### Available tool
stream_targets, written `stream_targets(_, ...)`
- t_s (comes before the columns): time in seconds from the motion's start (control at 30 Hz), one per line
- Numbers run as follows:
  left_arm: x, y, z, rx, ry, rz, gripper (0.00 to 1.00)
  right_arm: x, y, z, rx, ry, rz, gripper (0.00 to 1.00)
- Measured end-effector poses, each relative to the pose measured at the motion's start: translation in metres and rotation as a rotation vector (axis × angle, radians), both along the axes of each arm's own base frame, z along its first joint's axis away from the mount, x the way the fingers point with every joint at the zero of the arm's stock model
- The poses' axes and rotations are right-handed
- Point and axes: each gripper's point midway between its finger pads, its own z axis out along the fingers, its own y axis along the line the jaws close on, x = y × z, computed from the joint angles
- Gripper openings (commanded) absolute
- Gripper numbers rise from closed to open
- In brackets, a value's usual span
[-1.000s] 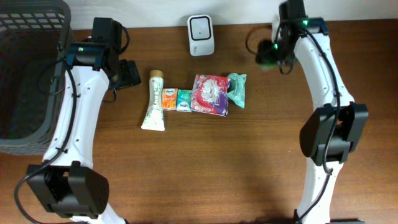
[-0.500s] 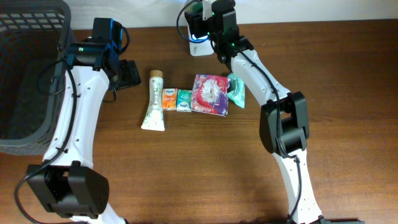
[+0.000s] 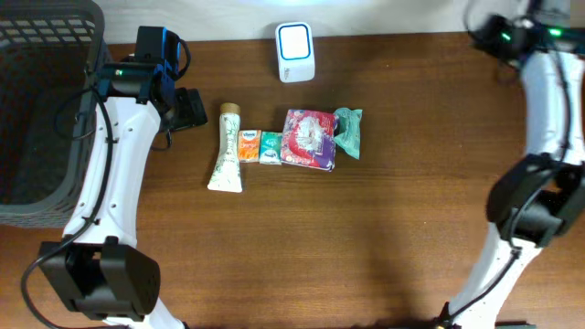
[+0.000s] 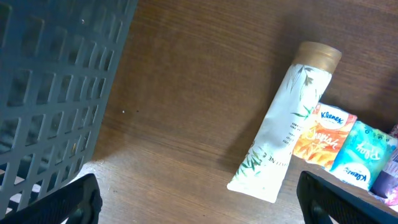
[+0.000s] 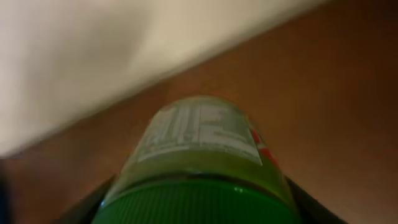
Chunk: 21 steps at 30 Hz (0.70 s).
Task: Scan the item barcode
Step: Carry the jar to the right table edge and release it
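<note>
Currently, right jaws clamped around green-capped bottle (image 5: 199, 155), left jaws spread wide

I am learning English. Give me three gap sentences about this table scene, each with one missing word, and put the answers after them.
1. The bottle in the right gripper has a ___ cap.
2. The left gripper is ___ and holds nothing.
3. The white tube lies between the grey basket and the ___ Kleenex pack.

Answers: green; open; orange
</note>
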Motion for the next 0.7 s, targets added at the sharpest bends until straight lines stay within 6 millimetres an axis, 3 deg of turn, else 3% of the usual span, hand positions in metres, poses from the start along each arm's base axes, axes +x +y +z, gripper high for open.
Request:
stream_targets(0.17,0.0,0.0,0.0,0.0,0.0,0.0,0.99,-0.102,-0.14,-0.038,0.11,0.189,-0.359,0.62)
stream_targets(0.27,0.0,0.0,0.0,0.0,0.001,0.0,0.99,-0.143,-0.189,-0.07,0.123,0.271,-0.493,0.62)
stream_targets(0.3,0.0,0.0,0.0,0.0,0.001,0.0,0.99,-0.149,-0.197,-0.078,0.129,0.286,-0.512,0.62)
stream_targets(0.37,0.0,0.0,0.0,0.0,0.001,0.0,0.99,-0.158,-0.209,-0.095,0.142,0.313,-0.54,0.72)
stream_targets(0.47,0.0,0.0,0.0,0.0,0.001,0.0,0.99,-0.162,-0.212,-0.128,0.161,0.365,-0.554,0.8)
stream_targets(0.63,0.0,0.0,0.0,0.0,0.0,0.0,0.99,-0.17,-0.207,-0.129,0.161,0.409,-0.539,0.83)
stream_targets(0.7,0.0,0.0,0.0,0.0,0.0,0.0,0.99,-0.17,-0.207,-0.118,0.159,0.406,-0.537,0.83)
